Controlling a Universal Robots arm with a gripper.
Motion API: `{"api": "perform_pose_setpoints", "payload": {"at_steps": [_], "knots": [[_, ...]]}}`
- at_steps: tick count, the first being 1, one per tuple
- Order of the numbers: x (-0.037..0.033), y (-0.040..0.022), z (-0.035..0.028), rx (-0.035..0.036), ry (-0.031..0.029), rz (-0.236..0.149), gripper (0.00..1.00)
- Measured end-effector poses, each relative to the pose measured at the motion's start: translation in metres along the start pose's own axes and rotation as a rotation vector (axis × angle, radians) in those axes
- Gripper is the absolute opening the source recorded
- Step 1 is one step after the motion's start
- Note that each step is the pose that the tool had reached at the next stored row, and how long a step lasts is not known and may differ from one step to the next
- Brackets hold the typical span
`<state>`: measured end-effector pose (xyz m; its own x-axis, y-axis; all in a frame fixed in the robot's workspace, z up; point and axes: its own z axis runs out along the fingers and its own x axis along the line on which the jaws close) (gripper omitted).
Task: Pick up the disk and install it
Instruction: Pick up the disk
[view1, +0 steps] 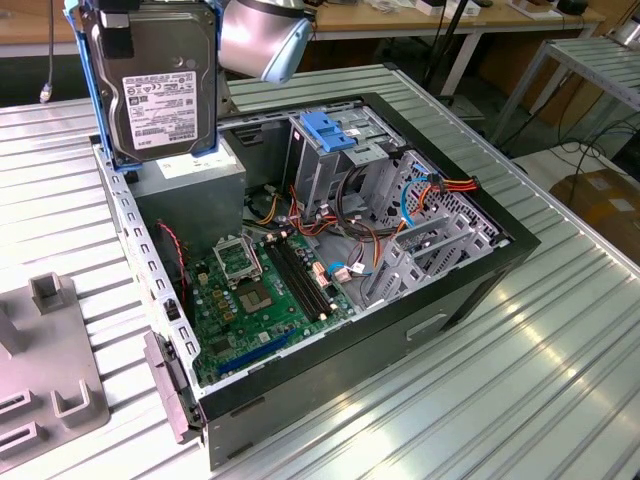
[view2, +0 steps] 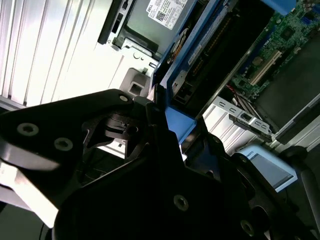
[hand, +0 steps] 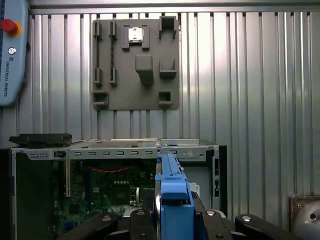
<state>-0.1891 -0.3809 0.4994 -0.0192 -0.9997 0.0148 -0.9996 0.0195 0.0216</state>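
Observation:
The disk (view1: 165, 85), silver-grey with a white label and a bright blue frame, hangs upright at the exterior view's upper left. It is above the corner of the open computer case (view1: 480, 262), just over the grey box (view1: 190, 182). My gripper (view1: 125, 20) is shut on the disk's top end. In the first wrist view the blue frame (hand: 172, 187) stands edge-on between the black fingers of the gripper (hand: 172, 215). In the second wrist view the gripper (view2: 167, 127) clamps the blue frame (view2: 180, 125) and the disk's underside (view2: 215, 45) shows beyond it.
Inside the case lie a green motherboard (view1: 258, 292), bundled cables and a metal drive cage with a blue handle piece (view1: 335, 130). A grey fixture plate (view1: 50, 355) lies on the ribbed metal table (view1: 520, 400) at the exterior view's left. A pendant (hand: 10, 50) lies beyond.

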Motion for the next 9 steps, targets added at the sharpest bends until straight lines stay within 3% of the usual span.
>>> {"api": "perform_pose_setpoints", "payload": {"at_steps": [9], "knots": [[-0.0002, -0.0109, 0.0004, 0.0003, 0.0107, 0.000, 0.37]]}}
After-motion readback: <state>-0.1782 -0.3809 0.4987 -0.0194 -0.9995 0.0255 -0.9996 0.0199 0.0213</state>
